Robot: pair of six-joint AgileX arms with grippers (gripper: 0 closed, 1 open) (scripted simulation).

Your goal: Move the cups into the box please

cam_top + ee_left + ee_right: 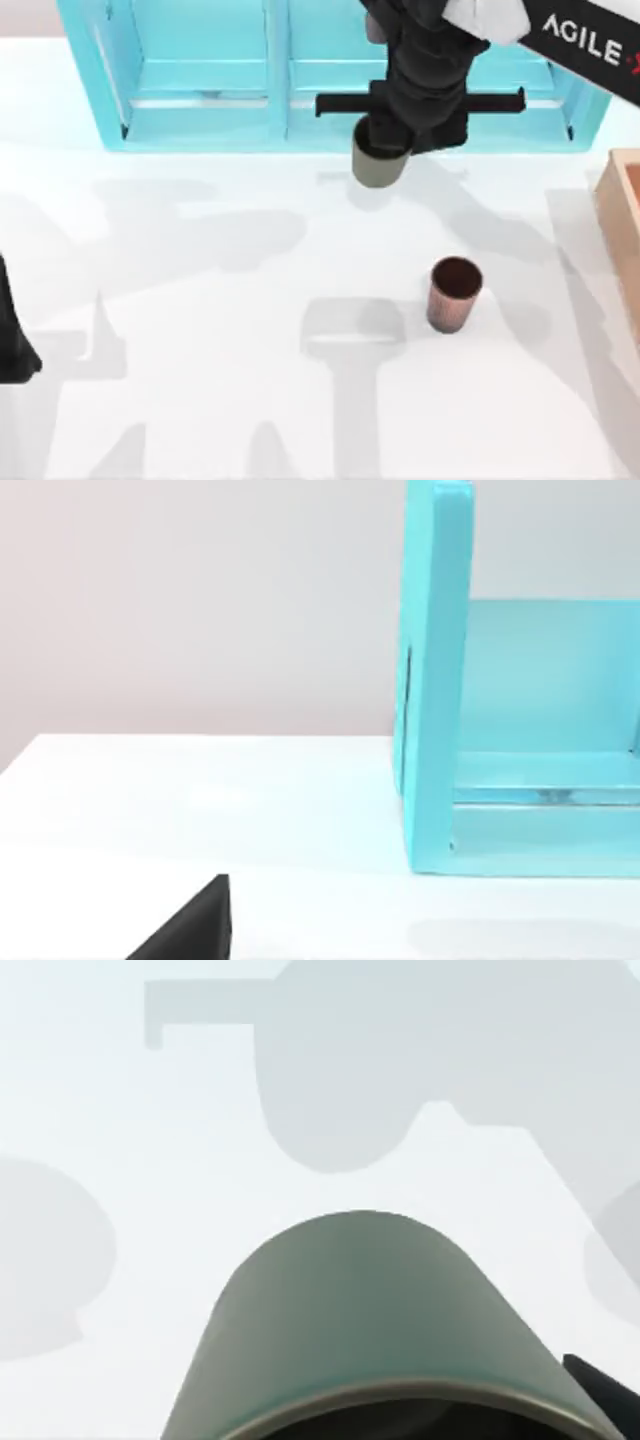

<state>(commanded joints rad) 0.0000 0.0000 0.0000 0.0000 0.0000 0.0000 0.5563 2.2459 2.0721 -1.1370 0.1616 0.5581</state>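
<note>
Olive-grey and hanging clear of the white counter, the first cup is clamped in the right claw, just in front of the turquoise shelf unit; its shadow falls on the counter below it, and the right wrist view looks down along the cup's wall to the bare surface beneath. By my reading this is the carry step for the first cup. The tan wooden box sits at the counter's right edge, well apart from the held cup, so the next move calls for a sweep to the right, then a release over the box's opening. The coppery cup stands upright on the counter, between the held cup and the box, not yet touched. The left arm is parked at the left edge; I cannot tell how its claw stands.
</note>
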